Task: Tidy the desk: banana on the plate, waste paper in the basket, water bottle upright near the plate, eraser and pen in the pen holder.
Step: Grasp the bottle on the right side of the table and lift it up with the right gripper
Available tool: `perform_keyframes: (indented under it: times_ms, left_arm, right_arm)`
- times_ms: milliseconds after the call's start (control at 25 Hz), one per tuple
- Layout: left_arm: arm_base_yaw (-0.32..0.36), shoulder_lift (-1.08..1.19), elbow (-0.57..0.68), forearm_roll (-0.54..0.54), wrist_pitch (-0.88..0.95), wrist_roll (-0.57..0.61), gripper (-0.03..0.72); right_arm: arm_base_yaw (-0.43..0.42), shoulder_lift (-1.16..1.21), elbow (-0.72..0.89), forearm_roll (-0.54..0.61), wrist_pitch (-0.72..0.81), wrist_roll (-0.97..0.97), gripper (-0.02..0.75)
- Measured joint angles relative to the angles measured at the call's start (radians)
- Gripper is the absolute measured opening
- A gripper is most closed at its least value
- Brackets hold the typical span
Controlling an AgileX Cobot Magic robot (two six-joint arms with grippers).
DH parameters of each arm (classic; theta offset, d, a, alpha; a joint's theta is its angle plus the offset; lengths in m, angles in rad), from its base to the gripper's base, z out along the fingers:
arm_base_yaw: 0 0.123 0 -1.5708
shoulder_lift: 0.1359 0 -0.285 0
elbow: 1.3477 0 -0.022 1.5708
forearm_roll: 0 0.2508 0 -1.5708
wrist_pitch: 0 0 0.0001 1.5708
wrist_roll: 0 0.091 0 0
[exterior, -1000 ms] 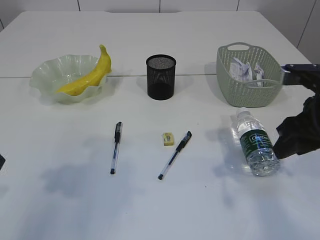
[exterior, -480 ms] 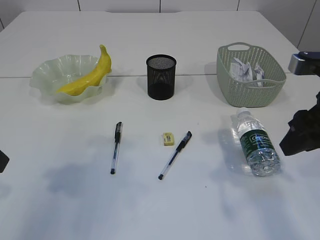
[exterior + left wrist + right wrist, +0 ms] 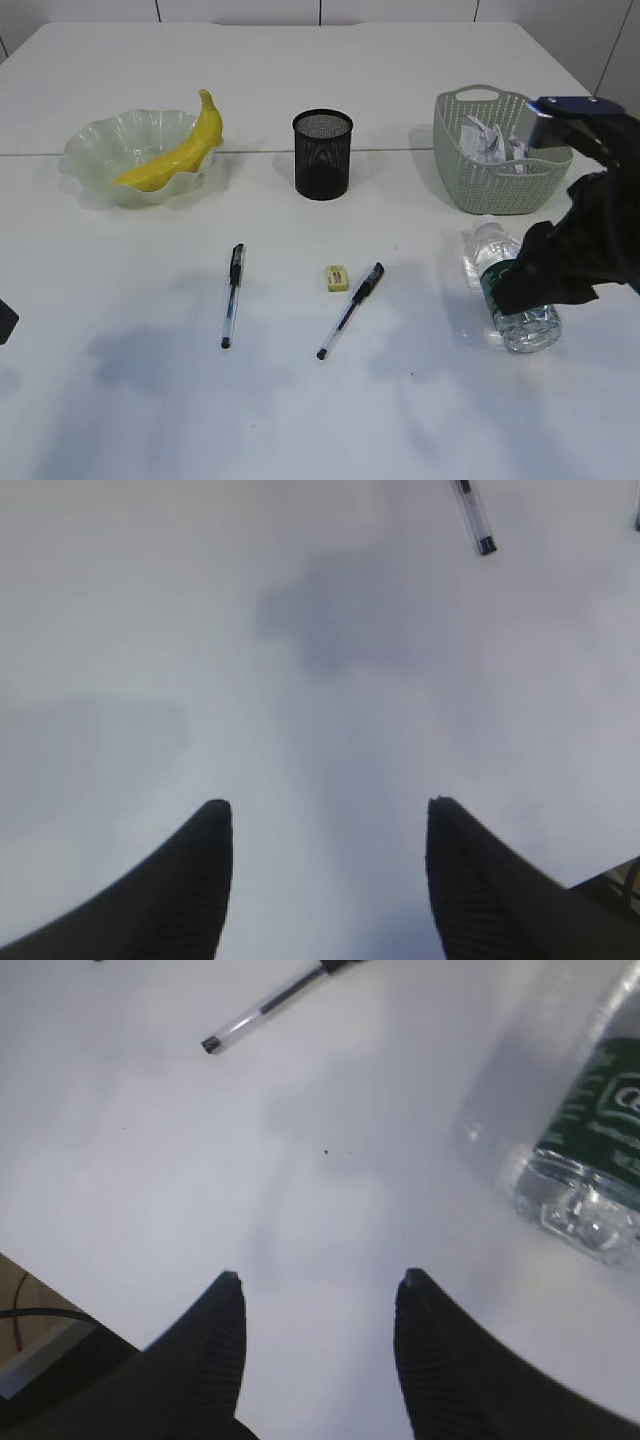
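Jaws of the right gripper [image 3: 315,1285] stand released and empty, water bottle [image 3: 580,1110] lying beside them, apart

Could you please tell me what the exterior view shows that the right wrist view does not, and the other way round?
Only the exterior view shows the banana in the plate, the pen holder, the basket with waste paper, the eraser and the left pen.

Only the right wrist view shows clearly that the right tool is open over bare table, holding nothing.

Both show the lying water bottle and the right pen.
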Motion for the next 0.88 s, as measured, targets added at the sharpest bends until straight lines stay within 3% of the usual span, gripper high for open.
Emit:
perform_keyframes:
  times_ms: [320, 880]
  left_arm:
    - [0.0, 0.0, 0.0, 0.0, -0.011, 0.0, 0.435]
    - [0.0, 0.0, 0.0, 0.0, -0.021, 0.0, 0.435]
  right_arm:
    - [0.162, 0.0, -0.017, -0.022, -0.093, -0.001, 0.365]
    - [0.174, 0.151, -0.186, -0.048, -0.084, 0.027, 0.365]
